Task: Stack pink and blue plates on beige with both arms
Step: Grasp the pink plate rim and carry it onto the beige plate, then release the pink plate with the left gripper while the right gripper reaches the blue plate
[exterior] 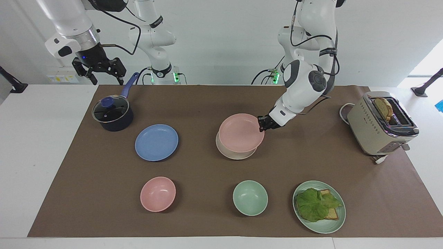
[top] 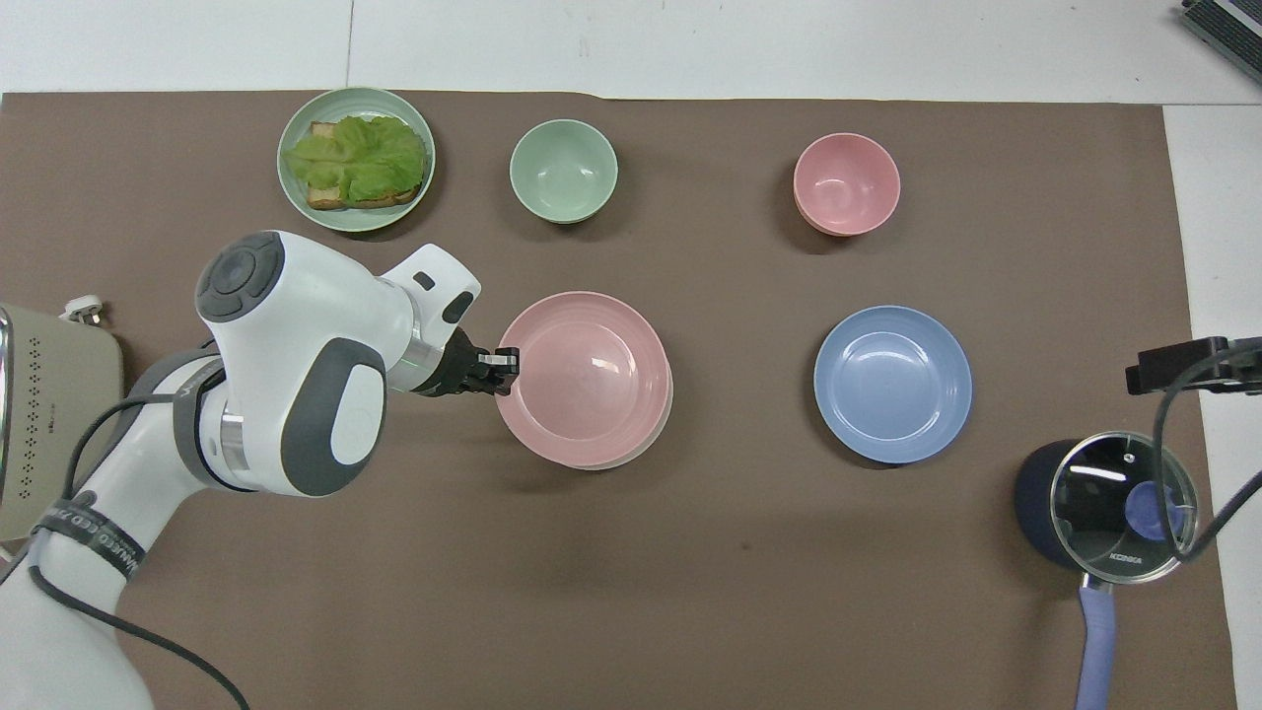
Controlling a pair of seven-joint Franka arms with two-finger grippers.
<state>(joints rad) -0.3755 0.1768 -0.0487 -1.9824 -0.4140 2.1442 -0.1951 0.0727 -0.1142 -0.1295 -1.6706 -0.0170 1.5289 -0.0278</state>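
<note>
My left gripper [exterior: 260, 126] [top: 508, 365] is shut on the rim of the pale pink plate [exterior: 241, 133] [top: 584, 378], at the edge toward the left arm's end. The pink plate sits almost squarely over the beige plate [exterior: 235, 155], which shows only as a thin crescent under it. I cannot tell whether the two plates touch. The blue plate [exterior: 156, 142] [top: 892, 384] lies flat on the brown mat toward the right arm's end. My right gripper [exterior: 104, 79] [top: 1183, 360] waits open and empty, high over the table edge by the saucepan.
A dark saucepan [exterior: 112, 112] with a glass lid stands near the right arm. A pink bowl [exterior: 157, 193], a green bowl [exterior: 250, 197] and a green plate [exterior: 325, 226] with lettuce and toast line the edge farthest from the robots. A beige toaster [exterior: 380, 124] stands at the left arm's end.
</note>
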